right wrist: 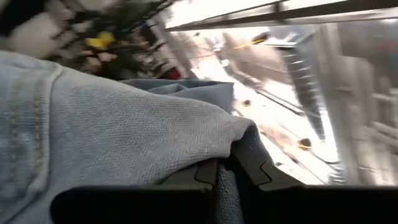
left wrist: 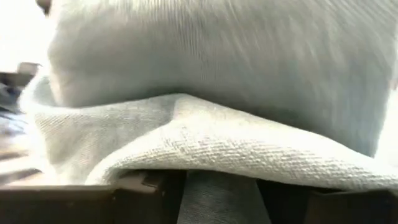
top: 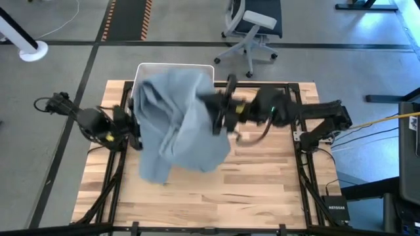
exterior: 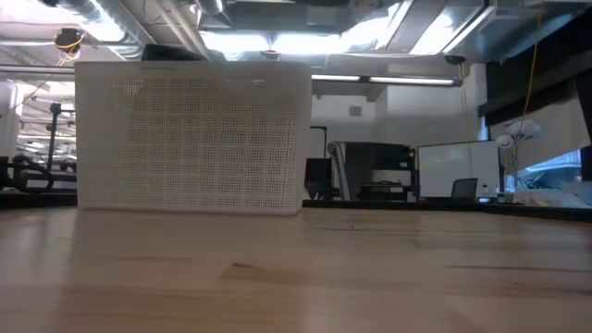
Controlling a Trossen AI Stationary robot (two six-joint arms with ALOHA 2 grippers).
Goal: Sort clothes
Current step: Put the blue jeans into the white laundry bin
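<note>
A large light blue denim garment (top: 177, 124) hangs in the air between my two grippers, above the middle of the wooden table (top: 262, 190). My left gripper (top: 134, 128) is shut on its left side. My right gripper (top: 218, 115) is shut on its right side. In the high view the denim hides part of the white bin (top: 174, 67) at the far edge. The low view shows the bin and bare tabletop, with no cloth on the wood. No other clothes are in view. My left gripper (left wrist: 217, 199) pinches a bunched fold of the denim (left wrist: 214, 186) between its two fingers, coming level from the table's left. The cloth drapes over the fingers and is lifted clear of the table. My right gripper (right wrist: 225, 180) pinches a fold of the denim (right wrist: 227, 155) between its two fingers, coming level from the table's right. Several layers bunch over the fingers. A seamed part (right wrist: 37, 124) spreads away from the hold, clear of the table.
The white perforated plastic bin (exterior: 194, 139) stands at the table's far edge, left of centre. The near half of the table is bare wood. An office chair (top: 252, 29) stands on the floor beyond the far edge.
</note>
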